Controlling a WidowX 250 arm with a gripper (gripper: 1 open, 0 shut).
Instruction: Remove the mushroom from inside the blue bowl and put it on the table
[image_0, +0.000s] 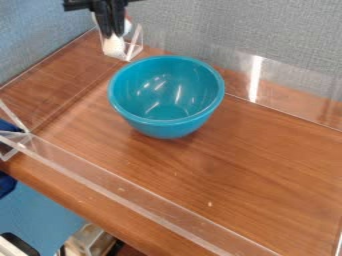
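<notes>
Your gripper (111, 28) is clamped on the mushroom (112, 42), over acrylic wall corner (131, 46), back-left of blue bowl (166, 95).

The top edge cuts off most of the gripper above the fingers (107, 14); the pale blur just below them may be the mushroom (114, 41).

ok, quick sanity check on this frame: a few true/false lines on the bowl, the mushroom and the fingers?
1. The blue bowl is empty. True.
2. The mushroom lies on the bowl's floor. False: it is pinched in the fingers, near the table's back corner at the picture's upper left.
3. The bowl is tipped on its side. False: it stands upright, opening up.
4. The bowl rests on the table, apart from the fingers. True.
</notes>
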